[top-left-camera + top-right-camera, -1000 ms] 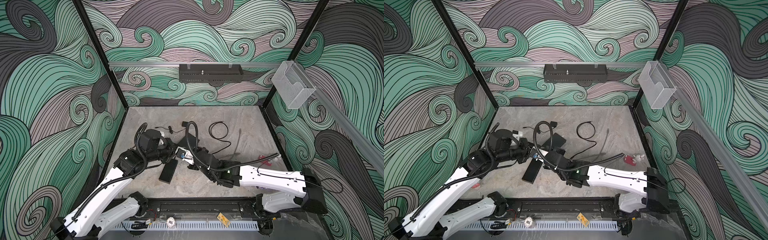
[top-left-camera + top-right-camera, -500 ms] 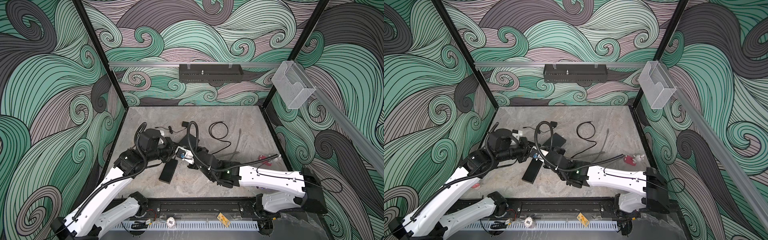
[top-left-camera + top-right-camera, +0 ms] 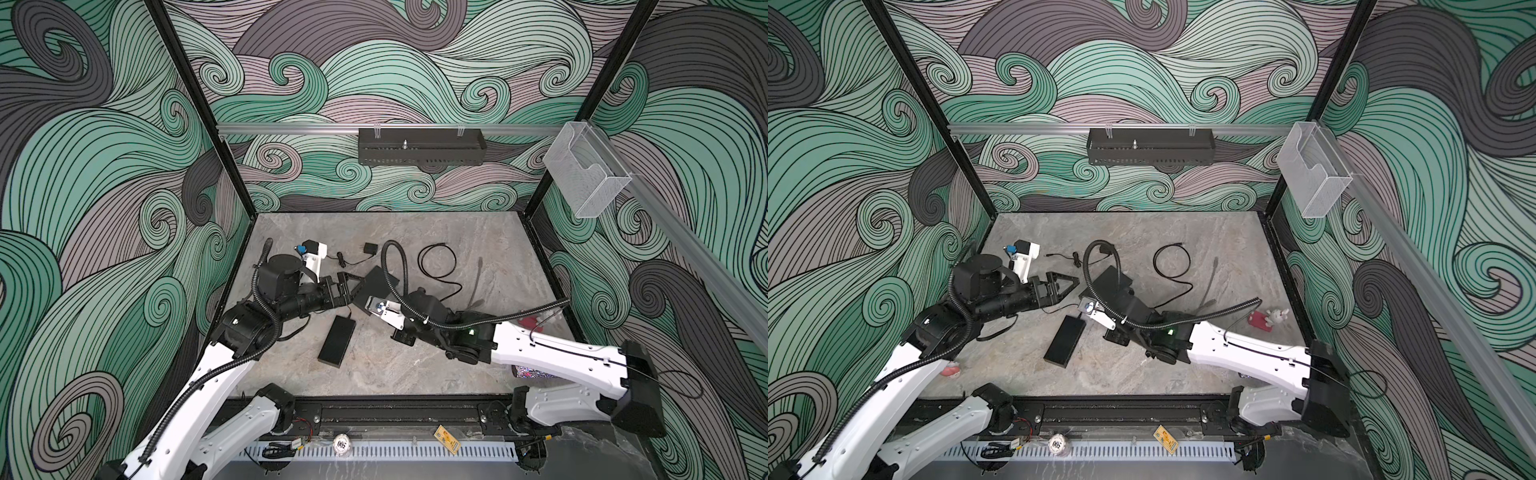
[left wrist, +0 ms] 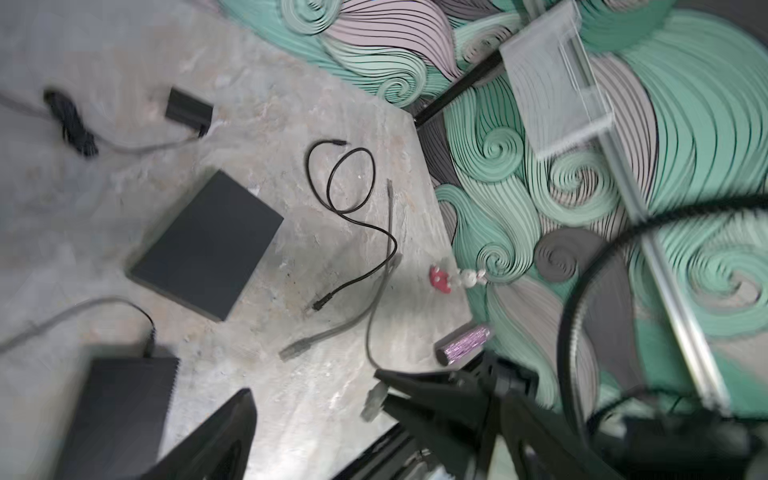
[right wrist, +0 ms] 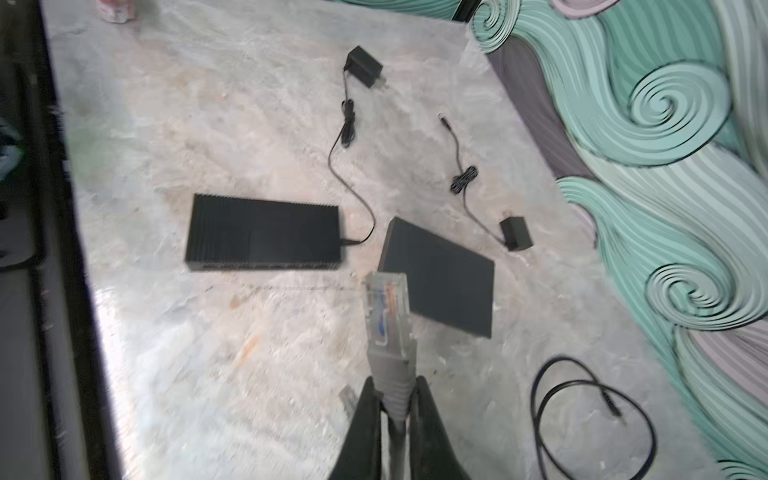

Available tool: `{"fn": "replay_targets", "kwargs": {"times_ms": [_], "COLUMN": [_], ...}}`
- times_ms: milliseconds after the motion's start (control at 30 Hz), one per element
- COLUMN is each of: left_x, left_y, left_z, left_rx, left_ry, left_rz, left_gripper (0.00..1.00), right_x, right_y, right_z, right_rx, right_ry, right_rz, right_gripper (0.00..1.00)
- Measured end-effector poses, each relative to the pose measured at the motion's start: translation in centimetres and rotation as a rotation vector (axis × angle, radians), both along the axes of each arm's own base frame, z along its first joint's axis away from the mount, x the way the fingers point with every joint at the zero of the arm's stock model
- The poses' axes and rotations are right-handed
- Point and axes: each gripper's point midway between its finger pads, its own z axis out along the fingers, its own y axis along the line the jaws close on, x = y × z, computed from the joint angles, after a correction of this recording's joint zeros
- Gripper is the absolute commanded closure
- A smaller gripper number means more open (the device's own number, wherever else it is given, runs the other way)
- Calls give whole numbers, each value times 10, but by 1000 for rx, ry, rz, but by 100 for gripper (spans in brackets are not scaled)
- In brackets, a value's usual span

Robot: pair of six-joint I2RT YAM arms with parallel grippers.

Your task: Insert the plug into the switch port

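Note:
My right gripper (image 5: 392, 384) is shut on the grey boot of the clear-tipped plug (image 5: 386, 307), held above the table. The plug's tip points between the long ribbed black switch (image 5: 264, 232) and a flatter black box (image 5: 440, 274); no port face shows. In the left wrist view the right gripper (image 4: 380, 386) pinches the same plug (image 4: 372, 402). My left gripper (image 3: 355, 289) stands open and empty just left of it, with both fingers (image 4: 224, 432) in view. In both top views the switch (image 3: 337, 340) (image 3: 1064, 340) lies in front of both grippers, and the plug is hidden.
A power lead runs from an adapter (image 5: 361, 62) into the switch's end. A second adapter (image 5: 515, 232) and a black cable loop (image 3: 436, 259) lie behind. A red and white toy (image 3: 1266, 318) and a glittery tube (image 4: 463, 345) sit at the right edge.
The right gripper has closed on the plug's boot. The left gripper, shut before, has opened and swung slightly toward the back.

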Motion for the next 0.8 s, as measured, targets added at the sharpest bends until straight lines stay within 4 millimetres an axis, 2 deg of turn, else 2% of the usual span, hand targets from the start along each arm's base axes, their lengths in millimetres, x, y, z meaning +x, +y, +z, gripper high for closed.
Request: {"fn": "replay_targets", "kwargs": {"times_ms": [67, 133, 300, 367, 533, 800], "left_x": [-10, -22, -55, -74, -109, -133], "left_y": [0, -2, -19, -31, -50, -74], "left_z": [8, 7, -7, -12, -18, -29], "left_rx": [52, 103, 197, 202, 178, 147], "left_ry": [-131, -245, -479, -574, -723, -804], "left_rz": [-78, -167, -468, -624, -867, -1059], "left_gripper": [20, 22, 40, 41, 45, 46], "right_x": [-14, -31, -67, -78, -98, -114], "right_y": [-11, -21, -34, -36, -35, -27], "right_z": [4, 9, 9, 5, 3, 26], "right_rx": [30, 60, 85, 79, 77, 138], "right_ry": [98, 188, 390, 462, 574, 635], "right_rz": [32, 68, 153, 179, 236, 321], "right_gripper": [96, 96, 96, 96, 96, 96]}}
